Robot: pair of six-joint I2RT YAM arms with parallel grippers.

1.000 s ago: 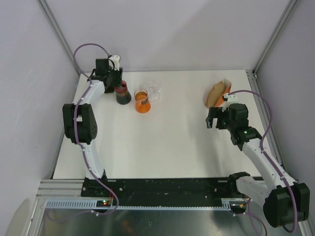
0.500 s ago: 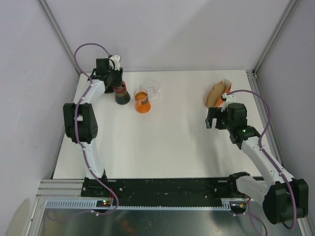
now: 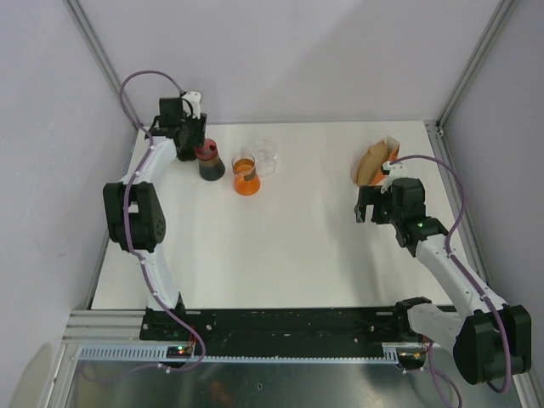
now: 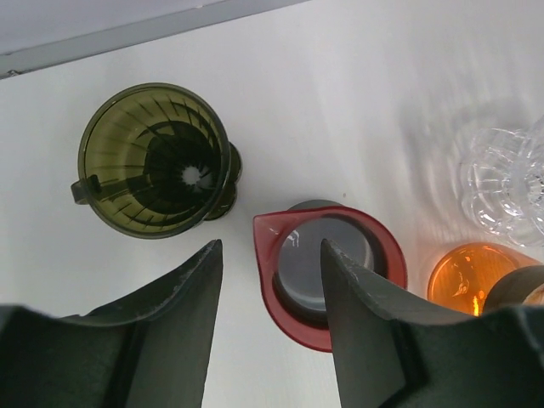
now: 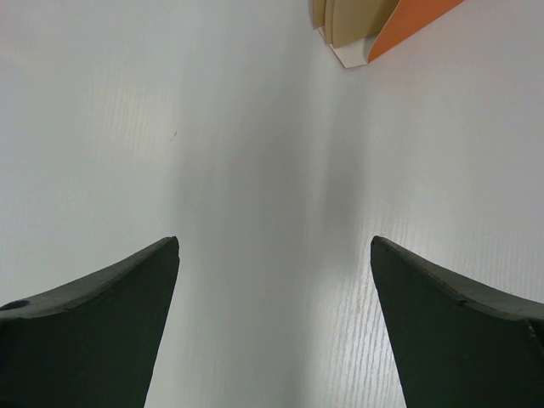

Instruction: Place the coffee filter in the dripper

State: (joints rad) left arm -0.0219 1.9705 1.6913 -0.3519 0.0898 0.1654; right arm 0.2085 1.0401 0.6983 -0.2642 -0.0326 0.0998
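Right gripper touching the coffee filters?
Apart. Right wrist view: bare table separates the right gripper from the coffee filters.

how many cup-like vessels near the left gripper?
4. In the left wrist view: olive-green dripper upper left, red-rimmed cup centre, orange glass lower right, clear ribbed glass at the right edge. More could be hidden below the frame.

**Camera Layout: One Overhead View, Two Wrist Views**

The top external camera looks steeply down from above and behind, taking in the whole white table (image 3: 280, 246) from afar. The left wrist camera faces down, close over the red-rimmed dark glass carafe (image 4: 331, 272) at the far left. The right wrist camera hangs close above the tabletop, near the orange-backed stack of tan paper filters (image 5: 344, 17). Both patches lie within the overhead view.
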